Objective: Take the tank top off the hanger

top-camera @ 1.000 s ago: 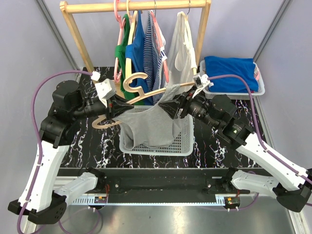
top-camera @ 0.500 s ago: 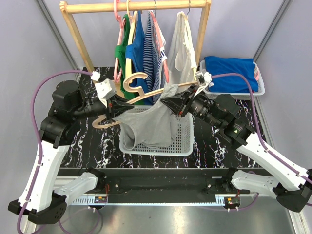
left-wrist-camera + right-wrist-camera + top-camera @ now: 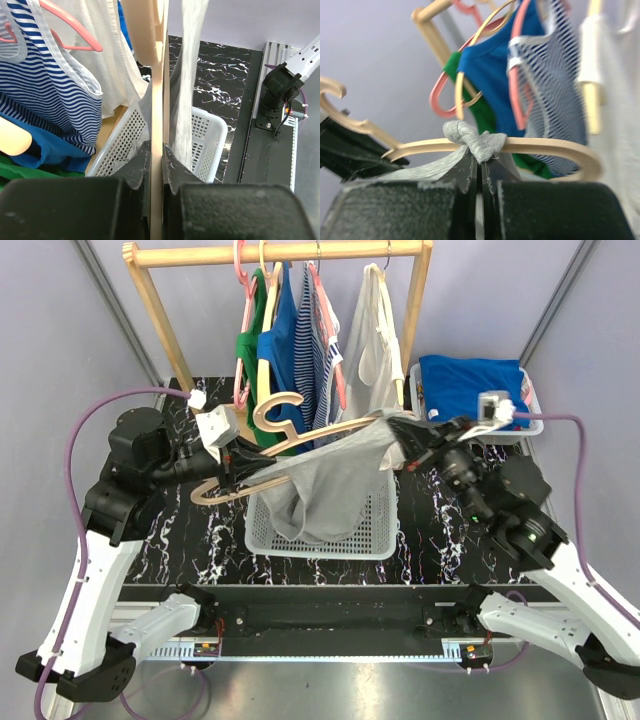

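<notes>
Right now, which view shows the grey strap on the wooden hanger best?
Right wrist: the bunched strap sits on the hanger, pinched by the right gripper. Top view shows the whole tank top, strap tiny. Left wrist shows only a cloth edge beside the hanger.

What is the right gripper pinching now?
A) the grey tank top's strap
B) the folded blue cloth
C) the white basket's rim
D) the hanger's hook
A: right wrist view shows the right gripper shut on the grey tank top, strap bunched over the wooden hanger.
</notes>
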